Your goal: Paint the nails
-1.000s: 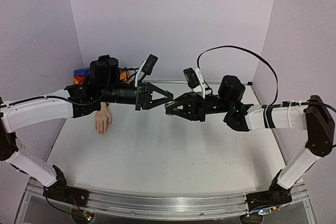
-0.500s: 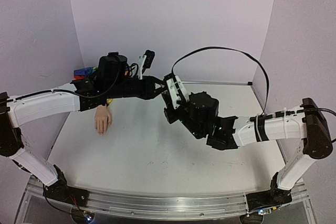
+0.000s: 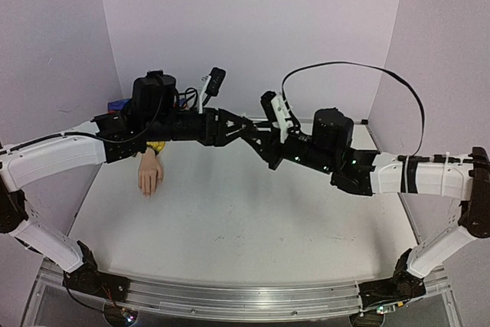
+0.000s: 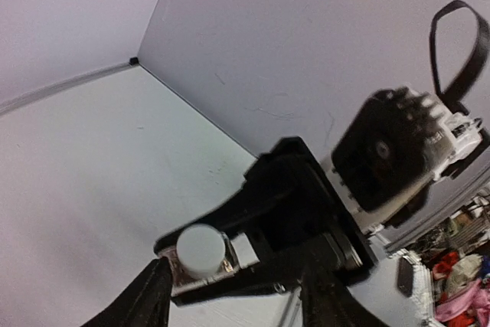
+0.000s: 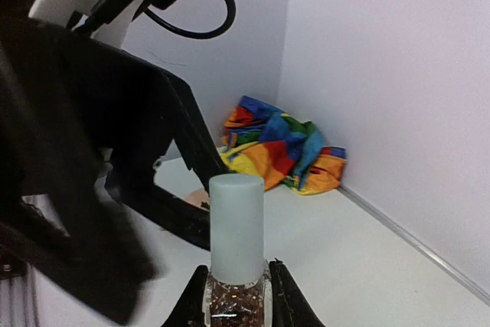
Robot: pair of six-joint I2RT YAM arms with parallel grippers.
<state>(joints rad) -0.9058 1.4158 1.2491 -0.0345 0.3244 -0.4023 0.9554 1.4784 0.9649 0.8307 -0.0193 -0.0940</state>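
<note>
A pale mannequin hand [image 3: 150,175] lies palm down at the table's back left; its nails are too small to make out. Its rainbow sleeve [image 5: 279,147] lies bunched in the corner. Both arms meet in mid-air above the table's middle. My right gripper [image 5: 237,300] is shut on the glass body of a small glitter-filled bottle [image 5: 236,227] with a white cap, held tipped toward my left gripper. My left gripper [image 4: 237,296] faces it, fingers [image 4: 153,296] apart on either side of the cap [image 4: 200,249], the left finger close to it. From above, the left gripper [image 3: 251,131] and right gripper [image 3: 268,155] nearly touch.
Pale violet walls [image 3: 253,28] close the table in at the back and on both sides. A black cable [image 3: 344,70] loops above the right arm. The left arm's forearm [image 3: 168,129] passes over the mannequin hand's wrist.
My left gripper has opened from shut. The right arm, which had swung low and left with the bottle, has come back up and to the right.
</note>
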